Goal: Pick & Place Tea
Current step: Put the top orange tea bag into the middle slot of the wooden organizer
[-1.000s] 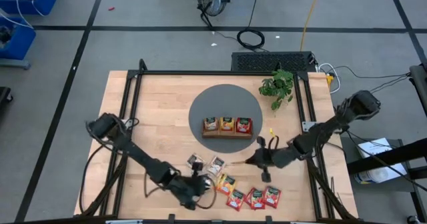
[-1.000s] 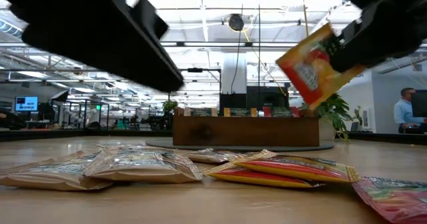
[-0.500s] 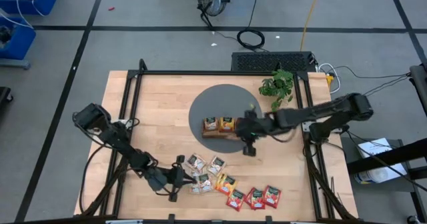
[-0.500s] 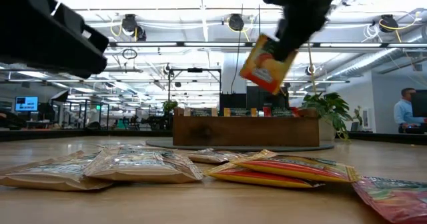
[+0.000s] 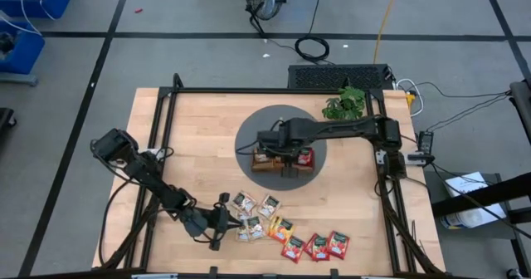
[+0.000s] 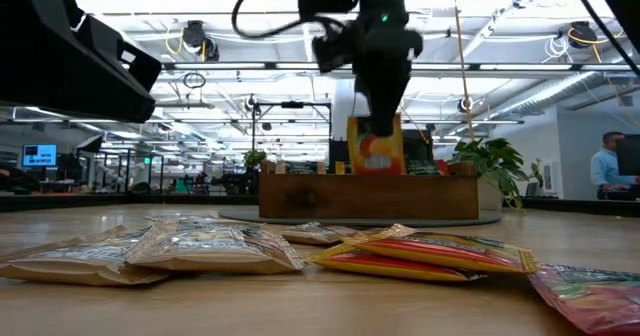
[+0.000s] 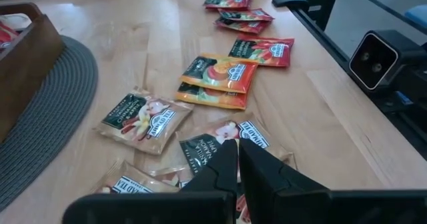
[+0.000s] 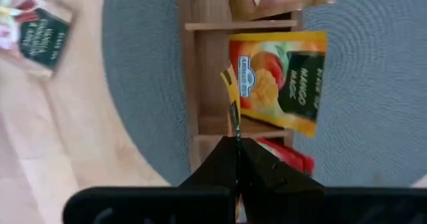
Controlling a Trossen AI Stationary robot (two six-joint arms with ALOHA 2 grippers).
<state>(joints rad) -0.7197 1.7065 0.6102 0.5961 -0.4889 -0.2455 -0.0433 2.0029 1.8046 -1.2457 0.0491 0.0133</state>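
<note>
The right end effector [image 6: 372, 136] is pinched shut on the top edge of an orange-yellow tea sachet [image 6: 374, 146], which hangs upright just above the middle compartment of the wooden tray [image 5: 283, 164]. The left end effector [image 7: 238, 159], closed and empty, sits low beside the loose sachets [image 5: 274, 227] scattered near the wooden worktop's [image 5: 199, 146] front edge. The tray rests on a round grey mat [image 5: 249, 138]; a small potted plant [image 5: 345, 106] stands nearby.

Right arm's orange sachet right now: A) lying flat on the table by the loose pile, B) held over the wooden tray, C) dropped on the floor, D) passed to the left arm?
B: the right gripper holds the orange sachet hanging above the wooden tray, jaws shut on its edge.
</note>
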